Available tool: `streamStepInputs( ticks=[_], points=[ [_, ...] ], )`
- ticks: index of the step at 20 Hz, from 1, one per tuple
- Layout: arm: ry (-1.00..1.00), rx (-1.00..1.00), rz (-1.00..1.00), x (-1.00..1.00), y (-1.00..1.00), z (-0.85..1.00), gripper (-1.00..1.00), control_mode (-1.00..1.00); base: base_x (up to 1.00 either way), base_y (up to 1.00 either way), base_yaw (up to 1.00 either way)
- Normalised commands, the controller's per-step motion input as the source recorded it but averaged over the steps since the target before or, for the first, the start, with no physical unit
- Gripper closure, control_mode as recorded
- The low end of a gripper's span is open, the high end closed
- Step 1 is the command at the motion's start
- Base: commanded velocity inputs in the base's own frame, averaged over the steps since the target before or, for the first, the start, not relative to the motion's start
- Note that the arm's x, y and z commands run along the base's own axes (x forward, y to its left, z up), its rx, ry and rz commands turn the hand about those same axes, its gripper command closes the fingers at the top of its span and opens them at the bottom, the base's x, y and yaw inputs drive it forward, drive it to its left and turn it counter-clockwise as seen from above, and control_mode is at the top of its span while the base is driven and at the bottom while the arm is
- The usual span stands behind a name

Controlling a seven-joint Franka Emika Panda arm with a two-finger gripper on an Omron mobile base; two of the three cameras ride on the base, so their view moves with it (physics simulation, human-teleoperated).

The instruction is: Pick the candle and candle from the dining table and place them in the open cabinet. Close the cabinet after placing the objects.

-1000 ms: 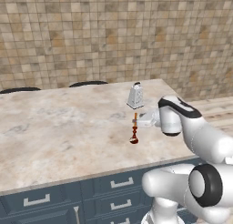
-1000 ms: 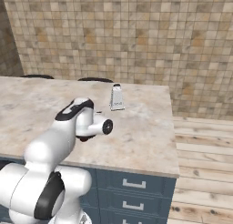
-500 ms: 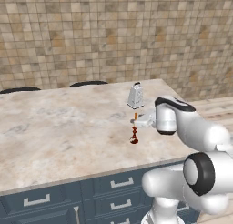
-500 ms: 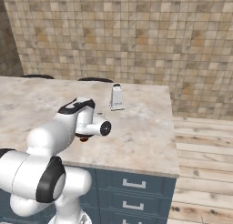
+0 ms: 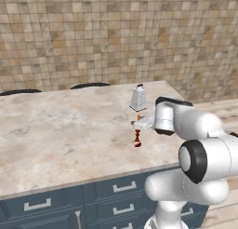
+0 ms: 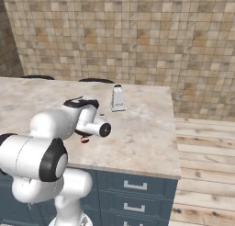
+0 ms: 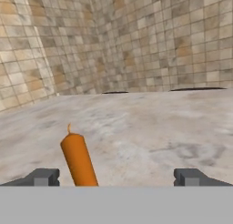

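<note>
My tool is spread wide around the slim candle, which stands on the table at the grater's six o'clock. I'm on the first pick; next I should centre and pinch.

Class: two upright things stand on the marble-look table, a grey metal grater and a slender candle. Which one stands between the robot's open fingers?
The slender orange-red stick candle stands between the open gripper; the grey metal grater stands apart, farther back.
</note>
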Motion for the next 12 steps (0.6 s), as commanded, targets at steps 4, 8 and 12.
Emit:
streamStepInputs(
  ticks=[4,8,12],
  points=[
    [0.00,0.00,-0.05,0.22,0.00,-0.16,-1.00,-1.00,0.00,0.00,0.00],
    [0.00,0.00,-0.04,0.28,0.00,-0.06,-1.00,-1.00,0.00,0.00,0.00],
    [0.00,0.00,0.00,0.29,0.00,0.00,-1.00,-1.00,0.00,0.00,0.00]
  ],
)
